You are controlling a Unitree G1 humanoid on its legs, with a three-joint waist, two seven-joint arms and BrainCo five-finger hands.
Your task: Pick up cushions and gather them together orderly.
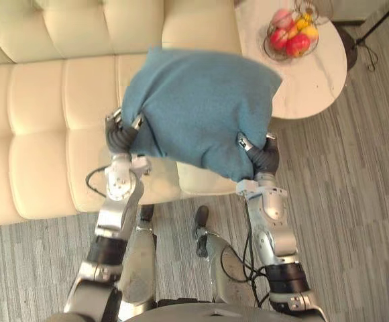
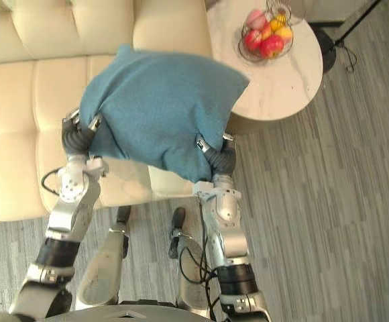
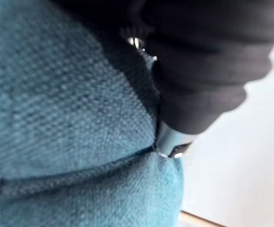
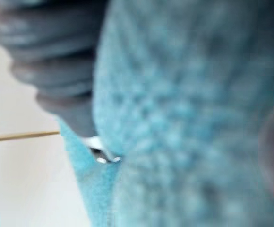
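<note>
Cushion, blue and plump, is up off the cream sofa in the left eye view. It is pressed between the left hand on one side and the right hand at its lower corner. It hangs over the sofa's front edge, near the round marble worktop that carries the fruit bowl. I'd call this the carry step: lifted, not yet set down. The next move, by my reckoning, calls for choosing the gathering spot on the seat and lowering the cushion there squarely, with both hands level so it doesn't slip.

Right eye view: same story, with the cushion spanning from one wrist to the other above the seat.

Left wrist view: blue weave lies tight against the left hand's dark cover. How far that hand is open, I cannot tell.

Right wrist view: the right hand is sunk against the fabric, and again its opening can't be judged.
</note>
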